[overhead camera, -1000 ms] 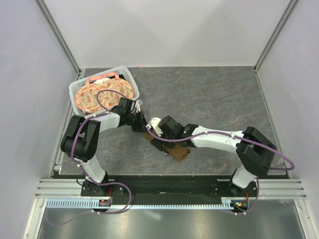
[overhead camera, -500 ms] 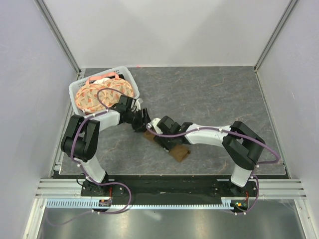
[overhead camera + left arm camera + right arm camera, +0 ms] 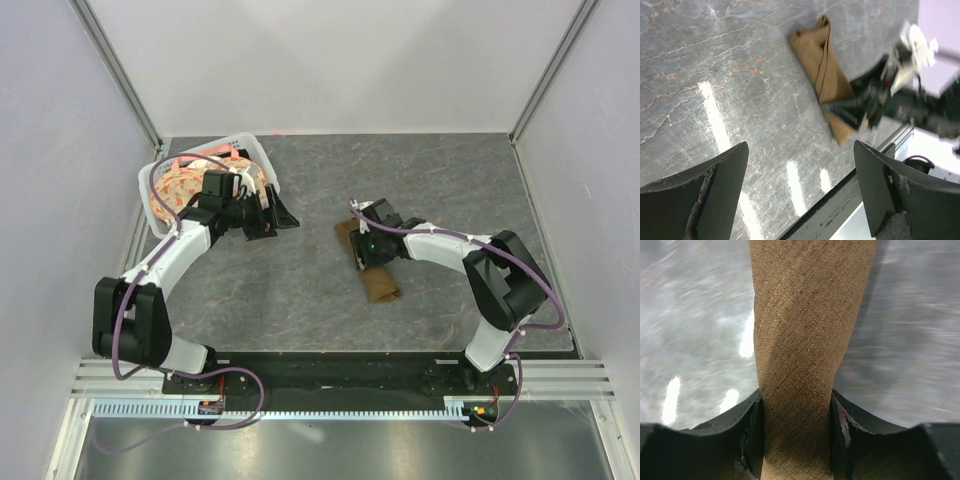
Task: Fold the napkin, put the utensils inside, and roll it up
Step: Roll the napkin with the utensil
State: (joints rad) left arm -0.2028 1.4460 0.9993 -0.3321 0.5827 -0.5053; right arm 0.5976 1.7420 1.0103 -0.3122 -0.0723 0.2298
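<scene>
The brown napkin point(image 3: 376, 277) lies rolled into a short tube on the grey table, a little right of centre. My right gripper point(image 3: 365, 250) is shut on the roll's far half. In the right wrist view the napkin point(image 3: 805, 330) fills the gap and both pads point(image 3: 754, 430) press its sides. My left gripper point(image 3: 283, 216) hangs open and empty near the basket, well left of the roll. Its wrist view shows the napkin point(image 3: 821, 65) far off beyond the wide-set fingers point(image 3: 720, 195). The utensils are hidden in every view.
A white basket point(image 3: 146, 186) holding an orange-patterned cloth bag stands at the table's back left, just behind my left wrist. The black rail point(image 3: 330, 365) of the arm bases runs along the near edge. Grey walls close in both sides.
My left gripper opened, let go of the napkin and drew back left toward the basket. My right gripper closed on the roll and shifted it to the right.
</scene>
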